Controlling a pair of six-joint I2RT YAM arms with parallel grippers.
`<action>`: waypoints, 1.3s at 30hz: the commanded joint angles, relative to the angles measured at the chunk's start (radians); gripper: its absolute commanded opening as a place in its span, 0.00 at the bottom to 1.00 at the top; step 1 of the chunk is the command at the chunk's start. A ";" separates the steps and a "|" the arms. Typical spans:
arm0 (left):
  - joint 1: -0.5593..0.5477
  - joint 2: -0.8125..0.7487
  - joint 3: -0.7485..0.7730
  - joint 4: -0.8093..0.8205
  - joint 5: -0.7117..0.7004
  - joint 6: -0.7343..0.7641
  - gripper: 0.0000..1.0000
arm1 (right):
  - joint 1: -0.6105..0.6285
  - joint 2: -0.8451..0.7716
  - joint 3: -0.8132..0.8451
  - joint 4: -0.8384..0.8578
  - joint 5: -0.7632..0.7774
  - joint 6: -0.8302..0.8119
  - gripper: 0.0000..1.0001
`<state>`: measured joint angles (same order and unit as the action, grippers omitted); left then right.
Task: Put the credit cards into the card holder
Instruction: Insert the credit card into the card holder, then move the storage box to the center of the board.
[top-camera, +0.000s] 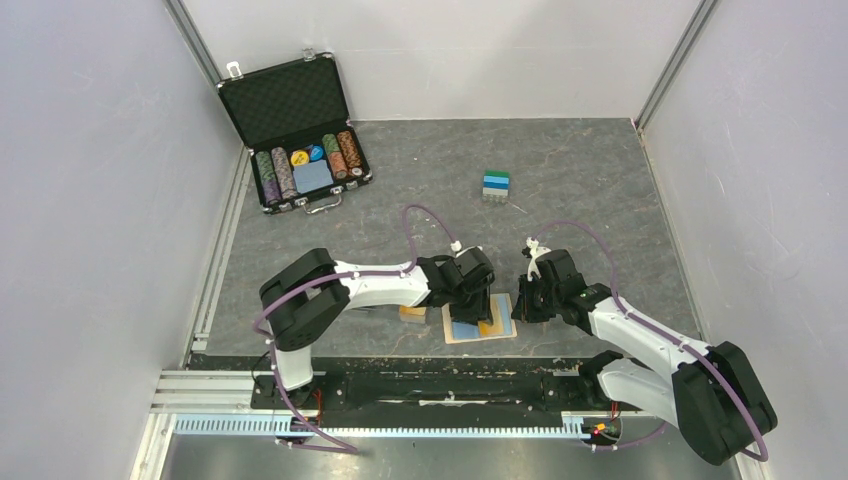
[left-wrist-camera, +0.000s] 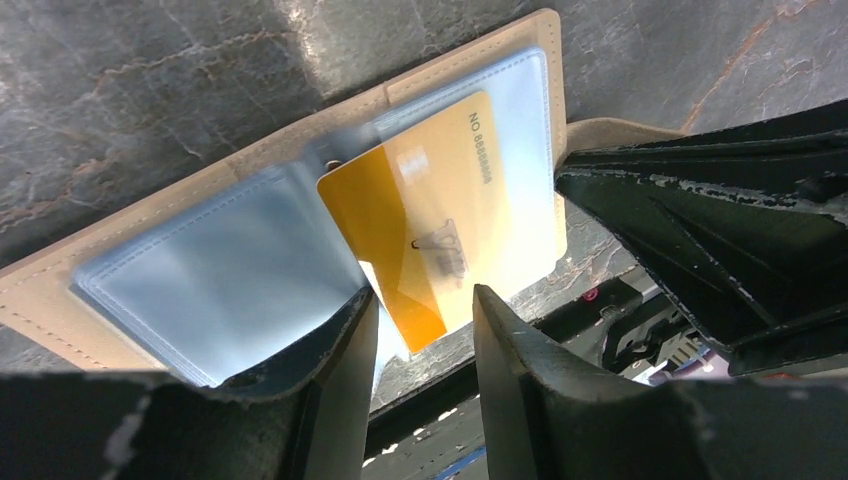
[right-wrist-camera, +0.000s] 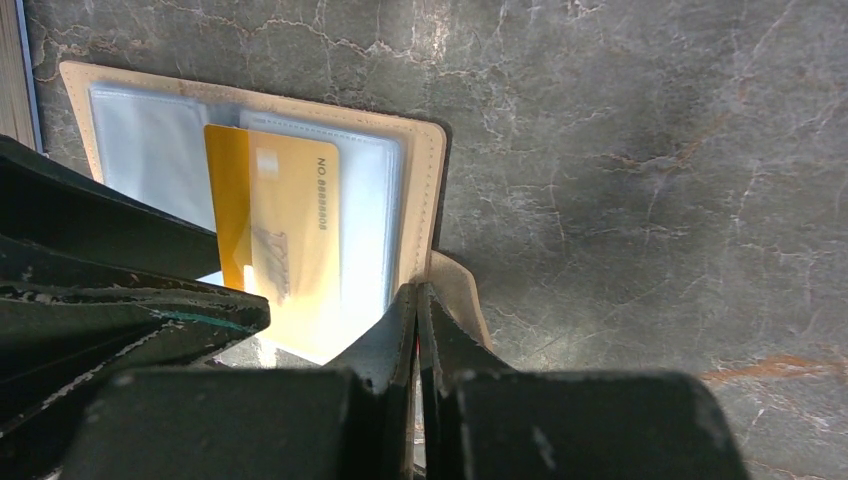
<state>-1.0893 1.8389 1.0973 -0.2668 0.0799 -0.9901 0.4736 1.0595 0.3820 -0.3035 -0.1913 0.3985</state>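
The tan card holder (top-camera: 500, 328) lies open near the table's front edge, clear sleeves up. It also shows in the left wrist view (left-wrist-camera: 60, 300) and the right wrist view (right-wrist-camera: 425, 180). A yellow-orange credit card (left-wrist-camera: 440, 210) sits partly inside a clear sleeve, its lower corner sticking out; it also shows in the right wrist view (right-wrist-camera: 290, 220). My left gripper (left-wrist-camera: 425, 300) is open, its fingers either side of that corner. My right gripper (right-wrist-camera: 418, 295) is shut on the holder's tan edge flap (right-wrist-camera: 462, 290). No other loose cards are in view.
An open black chip case (top-camera: 295, 135) stands at the back left. A small stack with green, blue and white layers (top-camera: 496, 185) sits mid-table. A small orange box (top-camera: 412, 313) lies left of the holder. The black base rail (top-camera: 400, 385) runs along the front.
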 joint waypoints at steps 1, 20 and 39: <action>-0.023 0.051 0.062 0.011 0.012 0.013 0.46 | 0.000 0.018 -0.034 -0.009 0.009 -0.018 0.00; -0.038 -0.093 0.195 -0.445 -0.261 0.235 0.78 | -0.001 -0.041 0.058 -0.095 0.050 -0.024 0.07; 0.244 -0.617 -0.177 -0.270 -0.039 0.244 0.86 | 0.059 -0.064 0.147 -0.042 -0.031 0.066 0.15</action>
<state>-0.9646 1.3415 1.0195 -0.6182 -0.0795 -0.7677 0.4980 0.9871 0.4854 -0.3973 -0.2058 0.4263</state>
